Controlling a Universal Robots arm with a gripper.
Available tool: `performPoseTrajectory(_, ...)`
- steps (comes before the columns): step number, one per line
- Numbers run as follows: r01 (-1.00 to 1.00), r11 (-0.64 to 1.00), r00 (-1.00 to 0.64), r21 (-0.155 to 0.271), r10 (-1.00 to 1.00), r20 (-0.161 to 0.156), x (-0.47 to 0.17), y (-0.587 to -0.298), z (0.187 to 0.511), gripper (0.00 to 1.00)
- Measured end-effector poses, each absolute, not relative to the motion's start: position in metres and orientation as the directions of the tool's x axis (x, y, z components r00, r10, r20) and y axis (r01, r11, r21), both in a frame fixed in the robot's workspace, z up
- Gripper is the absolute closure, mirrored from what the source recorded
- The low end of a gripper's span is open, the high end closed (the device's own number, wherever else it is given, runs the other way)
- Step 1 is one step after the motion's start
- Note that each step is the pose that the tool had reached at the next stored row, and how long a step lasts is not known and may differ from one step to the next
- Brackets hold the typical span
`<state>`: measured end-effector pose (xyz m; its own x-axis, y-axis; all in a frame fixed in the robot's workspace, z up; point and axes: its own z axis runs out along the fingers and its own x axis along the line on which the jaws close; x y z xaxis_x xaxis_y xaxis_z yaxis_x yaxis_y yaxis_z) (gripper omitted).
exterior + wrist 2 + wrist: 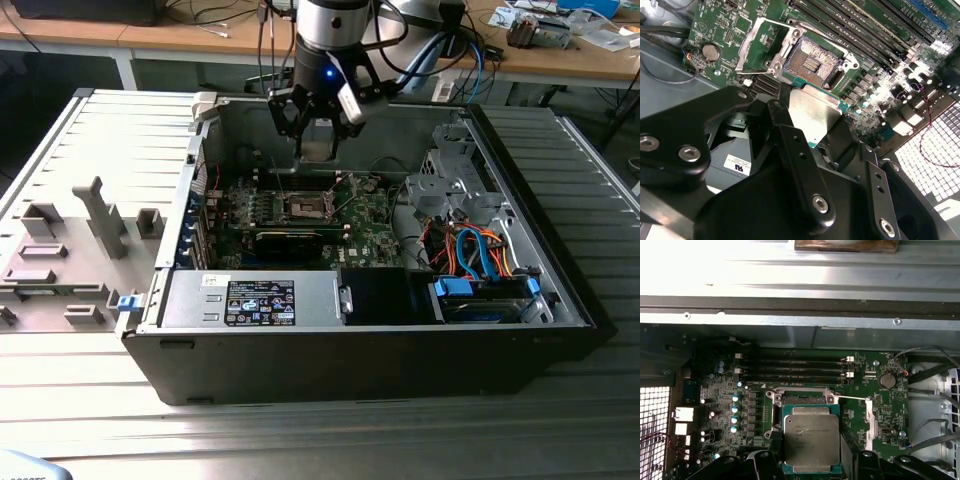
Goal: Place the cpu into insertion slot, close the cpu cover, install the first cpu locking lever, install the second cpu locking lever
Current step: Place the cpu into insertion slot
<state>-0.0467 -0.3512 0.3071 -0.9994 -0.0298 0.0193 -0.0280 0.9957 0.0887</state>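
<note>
Holding a small flat square chip with a dull silver-grey metal top (815, 112), the black robot gripper (318, 137) hangs inside an open black desktop computer case (350, 360) on a grey ribbed bench (595, 190).

From where I stand, the gripper's fingers are drawn in narrow on the chip's edges, carrying it flat, close above the green motherboard (740, 440) but not touching it. Just beside the chip, the small square dark socket with a silvery rim (812, 62) lies bare, its contact field exposed. The thin square silvery cover frame (746, 47) stands swung open next to it. I judge the work to be in its first step: the chip is not yet seated, the cover is not yet closed, and both locking levers are left to do.
</note>
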Motion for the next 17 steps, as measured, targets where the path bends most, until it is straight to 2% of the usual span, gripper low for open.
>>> performPoseTrajectory(3,-0.029,0.997,-0.999,0.074,-0.030,0.020,-0.0470,-0.3511,0.3064,0.45)
performPoseTrajectory(9,-0.032,0.999,-0.999,-0.003,-0.031,0.022,-0.0469,-0.3503,0.3061,0.45)
performPoseTrajectory(17,-0.032,0.999,-0.999,-0.009,-0.032,0.022,-0.0471,-0.3497,0.3025,0.45)
